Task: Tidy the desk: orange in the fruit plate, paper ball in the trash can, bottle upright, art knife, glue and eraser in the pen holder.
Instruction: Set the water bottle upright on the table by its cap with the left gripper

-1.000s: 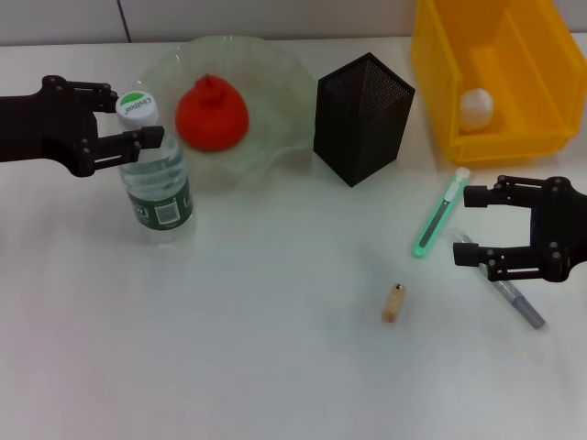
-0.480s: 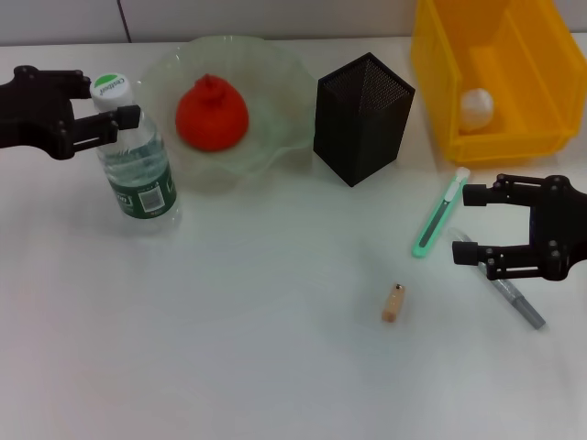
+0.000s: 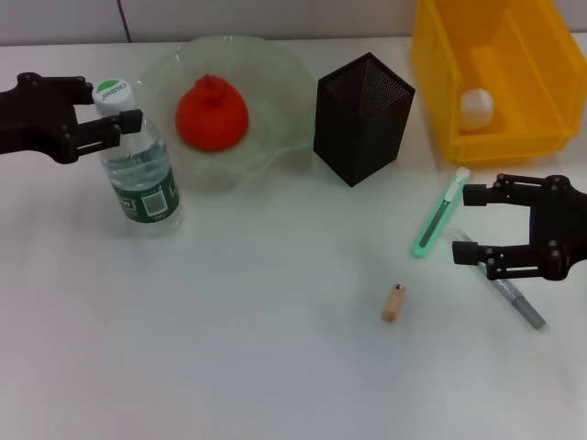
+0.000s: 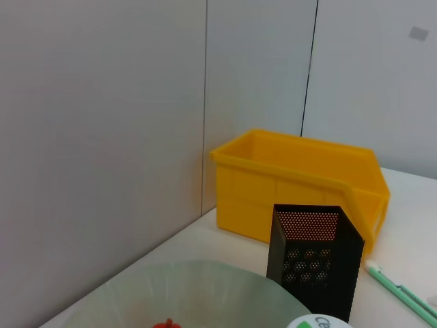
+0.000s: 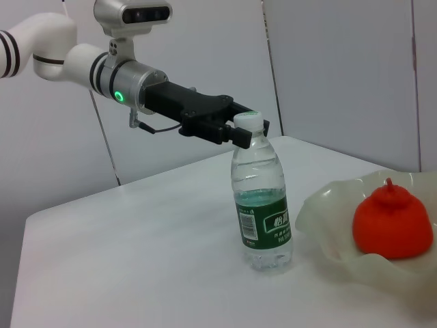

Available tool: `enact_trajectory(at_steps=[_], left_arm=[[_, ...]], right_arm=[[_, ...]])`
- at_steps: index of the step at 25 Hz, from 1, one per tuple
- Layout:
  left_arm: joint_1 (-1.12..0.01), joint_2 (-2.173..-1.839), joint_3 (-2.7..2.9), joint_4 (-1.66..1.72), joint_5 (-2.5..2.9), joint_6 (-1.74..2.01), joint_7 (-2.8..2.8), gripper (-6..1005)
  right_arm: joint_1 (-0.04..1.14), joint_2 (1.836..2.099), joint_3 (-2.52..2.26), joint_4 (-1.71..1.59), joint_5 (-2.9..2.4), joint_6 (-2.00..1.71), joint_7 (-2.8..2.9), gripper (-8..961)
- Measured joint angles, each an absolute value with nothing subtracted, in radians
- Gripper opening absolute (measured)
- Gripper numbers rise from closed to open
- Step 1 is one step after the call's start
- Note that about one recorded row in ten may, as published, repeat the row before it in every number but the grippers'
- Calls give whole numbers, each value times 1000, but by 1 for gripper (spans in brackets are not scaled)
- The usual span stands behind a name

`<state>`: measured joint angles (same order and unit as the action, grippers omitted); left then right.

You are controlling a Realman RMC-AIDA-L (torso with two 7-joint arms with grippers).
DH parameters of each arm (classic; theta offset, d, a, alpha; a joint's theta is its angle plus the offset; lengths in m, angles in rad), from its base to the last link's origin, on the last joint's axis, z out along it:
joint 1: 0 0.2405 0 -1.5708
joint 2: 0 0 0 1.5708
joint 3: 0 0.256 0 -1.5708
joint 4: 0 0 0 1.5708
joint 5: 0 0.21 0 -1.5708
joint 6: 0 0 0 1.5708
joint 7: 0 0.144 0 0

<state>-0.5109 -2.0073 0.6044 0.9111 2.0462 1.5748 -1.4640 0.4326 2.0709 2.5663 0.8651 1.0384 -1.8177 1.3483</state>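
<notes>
Since a second ago, my left gripper [image 3: 108, 116] is standing the bottle [image 3: 138, 165] upright, probably still pinching its neck; my right gripper [image 3: 470, 225] is waiting open.

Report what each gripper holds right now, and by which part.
The left gripper is at the neck of the upright bottle, just under its cap; whether it grips is unclear. The right gripper is open, holding nothing.

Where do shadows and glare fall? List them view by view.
Head view: even light, only faint soft shadows by the bottle and pen holder. Right wrist view: glossy table faintly mirrors the bottle held by the left hand. Left wrist view: no glare on the pen holder.
</notes>
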Motion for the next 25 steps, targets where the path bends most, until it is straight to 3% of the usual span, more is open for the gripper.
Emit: enact_trajectory(at_steps=[20,25], left_arm=[[-506,-2020,601,910,2042,1558,-1482,505],[-506,-2022,601,911,2040,1563,-1482,633]], right_arm=[[433,2071,2566,865,1038,-1819,1348,825],[433,2071,2566,865,1038,-1819,1347,825]])
